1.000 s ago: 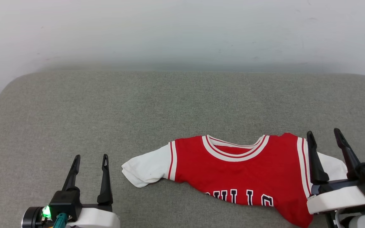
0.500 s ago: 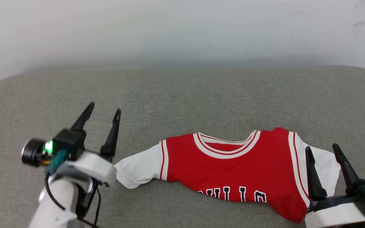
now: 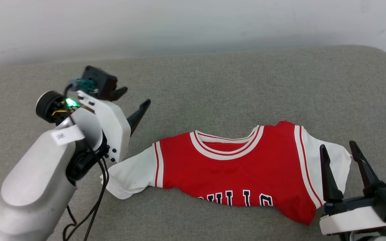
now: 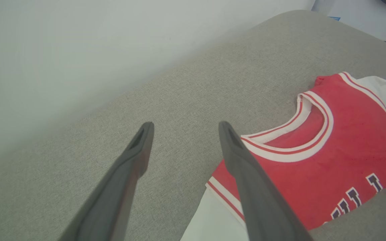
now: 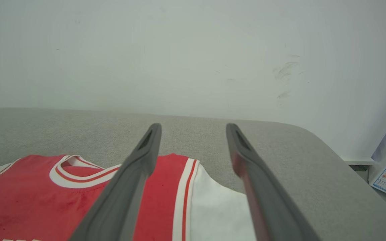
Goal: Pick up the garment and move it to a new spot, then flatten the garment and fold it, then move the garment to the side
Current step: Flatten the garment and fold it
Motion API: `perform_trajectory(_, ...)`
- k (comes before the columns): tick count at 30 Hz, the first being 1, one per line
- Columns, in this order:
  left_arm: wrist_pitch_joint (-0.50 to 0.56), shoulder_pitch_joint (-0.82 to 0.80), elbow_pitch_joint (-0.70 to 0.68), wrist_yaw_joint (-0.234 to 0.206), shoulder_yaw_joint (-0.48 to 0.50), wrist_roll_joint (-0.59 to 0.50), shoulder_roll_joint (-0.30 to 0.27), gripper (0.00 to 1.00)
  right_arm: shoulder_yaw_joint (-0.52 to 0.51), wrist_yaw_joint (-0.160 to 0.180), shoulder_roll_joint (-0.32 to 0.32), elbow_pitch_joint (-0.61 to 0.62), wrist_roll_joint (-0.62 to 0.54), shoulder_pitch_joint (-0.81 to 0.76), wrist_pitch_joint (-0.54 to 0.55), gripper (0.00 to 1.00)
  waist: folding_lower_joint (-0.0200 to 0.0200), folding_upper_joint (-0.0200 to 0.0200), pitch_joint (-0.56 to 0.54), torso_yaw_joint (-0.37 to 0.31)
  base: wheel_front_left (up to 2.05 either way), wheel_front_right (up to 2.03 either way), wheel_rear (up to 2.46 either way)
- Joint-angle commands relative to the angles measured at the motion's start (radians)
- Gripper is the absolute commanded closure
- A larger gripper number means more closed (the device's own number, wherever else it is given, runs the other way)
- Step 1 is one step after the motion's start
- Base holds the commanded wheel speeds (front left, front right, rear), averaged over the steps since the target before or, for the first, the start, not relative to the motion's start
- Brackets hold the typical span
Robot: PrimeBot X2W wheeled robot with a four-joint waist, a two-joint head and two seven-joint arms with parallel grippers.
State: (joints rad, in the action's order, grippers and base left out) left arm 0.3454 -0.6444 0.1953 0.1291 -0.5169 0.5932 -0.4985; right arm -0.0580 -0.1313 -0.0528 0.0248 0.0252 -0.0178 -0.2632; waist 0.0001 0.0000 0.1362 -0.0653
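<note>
grey fabric surface (image 3: 213,77), garment (image 3: 230,174) on it | white wall (image 3: 179,20) behind | left hand (image 3: 137,94) spread | right hand (image 3: 337,144) spread

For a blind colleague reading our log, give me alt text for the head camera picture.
A red jersey T-shirt with white sleeves lies front up on a grey padded surface. The left gripper hangs near one sleeve, the right gripper low by the other, both with jaws open.

Even, diffuse light covers the grey cushion (image 3: 213,83), leaving only faint shadows. The wrist views bend at their edges; the right gripper's (image 5: 193,125) fingers (image 5: 119,201) blur near the lens.
</note>
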Motion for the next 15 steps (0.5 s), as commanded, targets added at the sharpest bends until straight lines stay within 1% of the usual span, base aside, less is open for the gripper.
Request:
perform_trajectory(1, 0.075, -0.042, 0.013, 0.000, -0.046, 0.033, -0.021, 0.00, 0.004, 0.001, 0.003, 0.007, -0.003, 0.028, -0.002, 0.00, -0.0001, 0.0000, 0.019, -0.014, 0.00, 0.00, 0.00)
perform_trajectory(4, 0.174, -0.089, 0.029, 0.000, -0.133, 0.070, -0.037, 0.00, 0.004, 0.001, 0.003, 0.010, -0.007, 0.038, -0.002, 0.00, -0.0001, 0.0000, 0.041, -0.027, 0.00, 0.00, 0.00)
perform_trajectory(7, 0.241, -0.128, 0.056, 0.000, -0.203, 0.118, -0.033, 0.00, 0.001, 0.001, 0.003, 0.014, -0.008, 0.054, -0.002, 0.00, -0.0001, 0.0000, 0.065, -0.037, 0.00, 0.00, 0.00)
perform_trajectory(11, 0.294, -0.174, 0.104, 0.000, -0.304, 0.152, -0.032, 0.00, 0.006, 0.001, 0.003, 0.019, -0.013, 0.077, -0.002, 0.00, -0.0001, 0.0000, 0.097, -0.055, 0.00, 0.00, 0.00)
perform_trajectory(12, 0.294, -0.174, 0.104, 0.000, -0.304, 0.152, -0.032, 0.00, 0.006, 0.001, 0.003, 0.019, -0.013, 0.077, -0.002, 0.00, -0.0001, 0.0000, 0.097, -0.055, 0.00, 0.00, 0.00)
perform_trajectory(15, 0.308, -0.206, 0.155, 0.000, -0.372, 0.165, -0.046, 0.00, 0.012, 0.001, 0.004, 0.022, -0.012, 0.094, -0.002, 0.00, -0.0001, 0.0000, 0.118, -0.069, 0.00, 0.00, 0.00)
